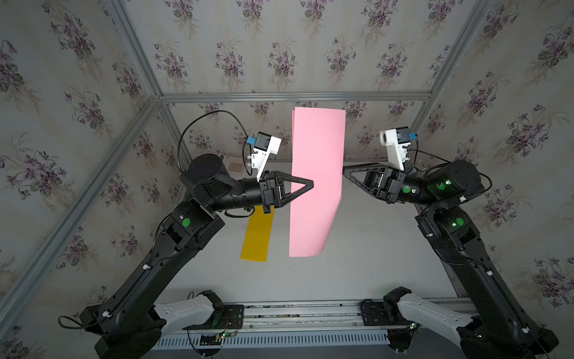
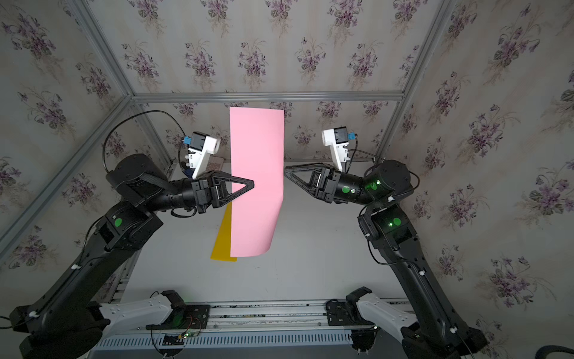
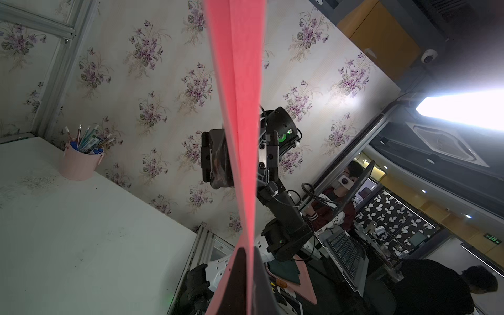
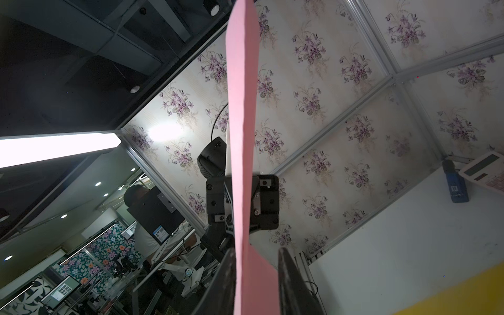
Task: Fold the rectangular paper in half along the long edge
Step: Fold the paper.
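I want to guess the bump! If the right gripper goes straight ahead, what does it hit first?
The pink paper: its edge sits between the right gripper's open jaws. Beyond it, probably the left gripper facing it, though depth is unclear.

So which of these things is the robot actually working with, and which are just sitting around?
In use:
- pink paper, held up in the air
- left gripper, clamped on it
- right gripper, open at its other edge

Lying about:
- yellow paper
- pink pen cup
- calculator
- blue object beside it
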{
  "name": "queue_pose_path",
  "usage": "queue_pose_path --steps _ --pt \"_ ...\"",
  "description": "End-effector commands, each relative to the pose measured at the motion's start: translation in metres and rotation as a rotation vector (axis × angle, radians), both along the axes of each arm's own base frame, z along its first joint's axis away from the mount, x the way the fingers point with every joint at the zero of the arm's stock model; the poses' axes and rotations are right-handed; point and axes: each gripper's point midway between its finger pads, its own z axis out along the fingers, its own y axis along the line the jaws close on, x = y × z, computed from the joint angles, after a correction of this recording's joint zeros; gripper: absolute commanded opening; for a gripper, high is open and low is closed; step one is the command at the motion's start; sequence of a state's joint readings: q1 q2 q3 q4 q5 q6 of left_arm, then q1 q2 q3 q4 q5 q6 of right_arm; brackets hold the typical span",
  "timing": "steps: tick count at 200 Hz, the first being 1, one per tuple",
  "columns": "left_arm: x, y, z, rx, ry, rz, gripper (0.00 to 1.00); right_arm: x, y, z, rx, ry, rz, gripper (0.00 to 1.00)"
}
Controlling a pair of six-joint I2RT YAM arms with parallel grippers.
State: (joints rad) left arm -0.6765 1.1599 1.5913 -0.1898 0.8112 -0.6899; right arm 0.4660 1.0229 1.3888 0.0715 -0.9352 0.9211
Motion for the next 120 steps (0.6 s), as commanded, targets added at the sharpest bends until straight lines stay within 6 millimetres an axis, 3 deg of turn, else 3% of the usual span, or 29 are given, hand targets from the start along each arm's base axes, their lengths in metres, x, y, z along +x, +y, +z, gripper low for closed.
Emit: queue_pose_path --steps 1,63,104,107,120 --pt "0.001 0.001 0.011 -0.03 -0.034 0.007 0.0 -0.006 -0.001 -0.002 0.001 0.008 0.016 0.28" --pt "0.005 -0.002 0.01 -0.027 -0.028 0.018 0.0 -0.013 0.002 -0.004 0.0 0.003 0.031 0.27" --pt "0.011 -0.005 0.008 -0.019 -0.019 0.026 0.0 -0.015 0.01 -0.011 -0.015 0.014 0.052 0.17" --pt "0.011 -0.005 0.007 -0.018 -0.019 0.027 0.0 -0.022 0.016 -0.013 -0.018 0.016 0.083 0.17" --pt "0.014 -0.007 0.005 -0.012 -0.014 0.03 0.0 -0.027 0.021 -0.016 -0.028 0.012 0.095 0.09"
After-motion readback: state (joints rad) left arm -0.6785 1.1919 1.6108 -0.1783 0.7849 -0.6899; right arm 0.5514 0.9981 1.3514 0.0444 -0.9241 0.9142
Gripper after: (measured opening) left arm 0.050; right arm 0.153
